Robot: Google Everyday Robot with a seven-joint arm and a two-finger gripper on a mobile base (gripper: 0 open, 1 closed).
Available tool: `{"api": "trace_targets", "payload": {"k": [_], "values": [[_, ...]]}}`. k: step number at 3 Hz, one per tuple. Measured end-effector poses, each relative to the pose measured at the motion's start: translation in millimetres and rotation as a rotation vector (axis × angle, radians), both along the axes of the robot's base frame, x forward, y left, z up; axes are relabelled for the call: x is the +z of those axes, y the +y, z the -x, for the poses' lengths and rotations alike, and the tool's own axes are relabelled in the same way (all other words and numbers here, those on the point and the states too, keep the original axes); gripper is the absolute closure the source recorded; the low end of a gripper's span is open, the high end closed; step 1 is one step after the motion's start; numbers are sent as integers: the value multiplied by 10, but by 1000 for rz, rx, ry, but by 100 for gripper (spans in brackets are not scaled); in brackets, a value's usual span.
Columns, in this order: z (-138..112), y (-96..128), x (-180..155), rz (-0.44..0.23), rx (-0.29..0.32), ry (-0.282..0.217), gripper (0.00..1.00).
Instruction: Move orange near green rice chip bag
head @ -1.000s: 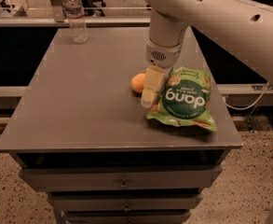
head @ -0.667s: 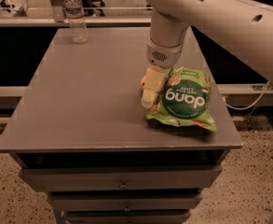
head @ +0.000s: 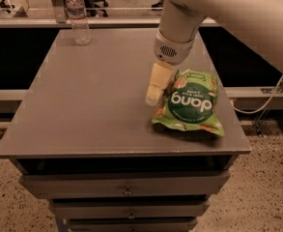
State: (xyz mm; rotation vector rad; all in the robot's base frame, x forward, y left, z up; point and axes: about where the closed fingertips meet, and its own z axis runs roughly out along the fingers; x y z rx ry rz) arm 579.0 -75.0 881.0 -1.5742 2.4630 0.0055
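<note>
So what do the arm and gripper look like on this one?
The arm is a thick, smooth white shell with a few small dark holes; its wrist housing has a dark dotted grille. The gripper is pale cream-yellow and blocky, over the table beside the green rice chip bag.

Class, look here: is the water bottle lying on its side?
No, the water bottle stands upright at the far edge of the table, well apart from the gripper beside the green rice chip bag.

Office-lab space: grey metal drawer cabinet (head: 126, 192), speckled stone floor (head: 269, 197), black rolling-chair base (head: 98, 3) far back; cream gripper (head: 152, 98) low over the cabinet's right side.
</note>
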Motion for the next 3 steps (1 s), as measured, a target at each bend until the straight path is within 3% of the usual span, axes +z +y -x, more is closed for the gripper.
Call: {"api": "trace_targets", "payload": {"k": [2, 3], "values": [[13, -164, 204, -242, 16, -140, 0], [52, -406, 180, -379, 13, -224, 0]]}}
